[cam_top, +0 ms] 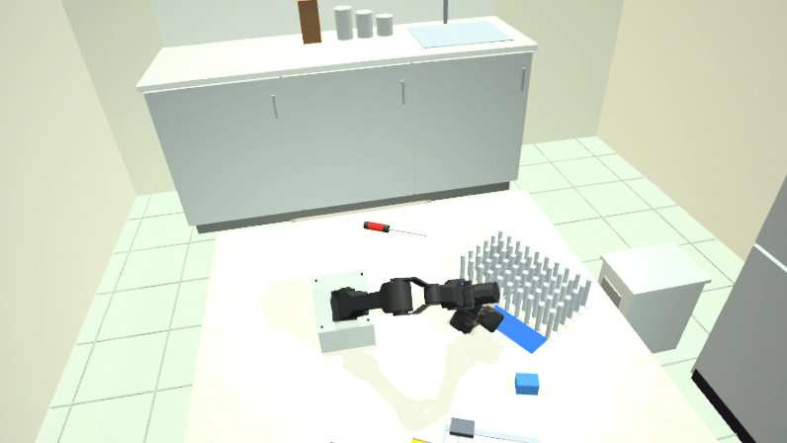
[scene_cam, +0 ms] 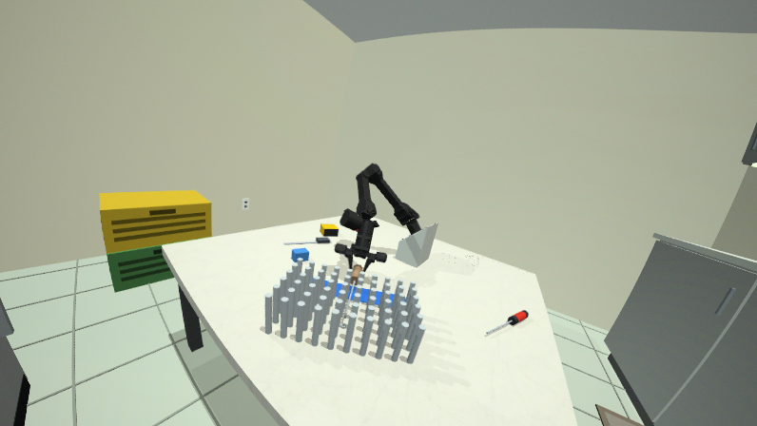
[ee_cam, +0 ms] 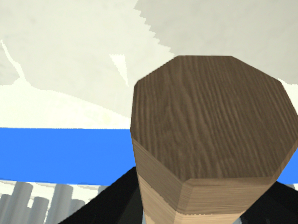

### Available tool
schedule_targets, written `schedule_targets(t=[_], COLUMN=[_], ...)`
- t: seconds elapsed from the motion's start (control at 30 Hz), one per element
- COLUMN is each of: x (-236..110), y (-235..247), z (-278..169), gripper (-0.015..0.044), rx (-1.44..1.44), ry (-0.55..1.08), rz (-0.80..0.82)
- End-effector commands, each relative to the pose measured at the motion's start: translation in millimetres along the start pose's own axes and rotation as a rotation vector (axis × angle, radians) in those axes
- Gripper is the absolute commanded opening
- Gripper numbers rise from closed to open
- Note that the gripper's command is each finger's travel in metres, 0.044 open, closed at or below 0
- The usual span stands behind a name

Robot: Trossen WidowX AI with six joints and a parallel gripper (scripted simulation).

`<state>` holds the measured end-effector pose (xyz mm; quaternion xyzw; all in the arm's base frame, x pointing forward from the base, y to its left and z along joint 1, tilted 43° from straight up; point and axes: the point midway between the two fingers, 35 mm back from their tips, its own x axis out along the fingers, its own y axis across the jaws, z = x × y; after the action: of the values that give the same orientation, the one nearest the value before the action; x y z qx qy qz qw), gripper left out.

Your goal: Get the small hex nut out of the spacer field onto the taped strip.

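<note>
top view: the arm reaches from its grey base block [cam_top: 330,335] toward the spacer field [cam_top: 528,278], the landmark for all that follows. the gripper [cam_top: 480,317] sits at the near-left corner of the field, over the left end of the blue taped strip [cam_top: 523,332], which runs along the field's front edge. a red-handled screwdriver [cam_top: 385,227] lies well behind and left of the field; a blue block [cam_top: 526,383] sits in front of it, beyond the strip. the nut cannot be made out here.

exterior view, looking from the far side of the field: the fingers [scene_cam: 378,258] are clenched on a wooden-handled tool [scene_cam: 356,273], whose thin shaft slants down into a lane between spacers, toward mid-field. something small and pale sits near the shaft's end, likely the hex nut [scene_cam: 342,323], still deep in the field; too small to be sure. every spacer looks upright.

wrist view: the tool's wooden handle end fills the frame, gripped from below by the dark fingers; the strip shows as a blue band behind, spacer tops at the bottom edge.

judgement on the step: this looks like the reach-in. do it well by keeping the shaft parallel to the one lane, pushing straight in from the strip, tip low on the tabletop so the nut can be caught. slow, no sideways sweep; the shaft runs close to spacers on both sides, and any yaw at the wrist would lever one over. stop once the tip is behind the nut.
</note>
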<state>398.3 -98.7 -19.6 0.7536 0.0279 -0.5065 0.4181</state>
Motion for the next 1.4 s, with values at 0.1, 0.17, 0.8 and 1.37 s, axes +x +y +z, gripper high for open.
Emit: schedule_targets(t=[0.1, 0.17, 0.8, 1.37], x=[4, 5, 16, 21], y=[-1, -1, -2, -3], z=[-4, -5, -2, 3], gripper=[0.0000, 0.0000, 0.0000, 0.0000], rx=[0.002, 0.002, 0.000, -0.001], ry=[-0.003, -0.003, -0.003, -0.003], rz=[-0.003, -0.003, -0.004, -0.004])
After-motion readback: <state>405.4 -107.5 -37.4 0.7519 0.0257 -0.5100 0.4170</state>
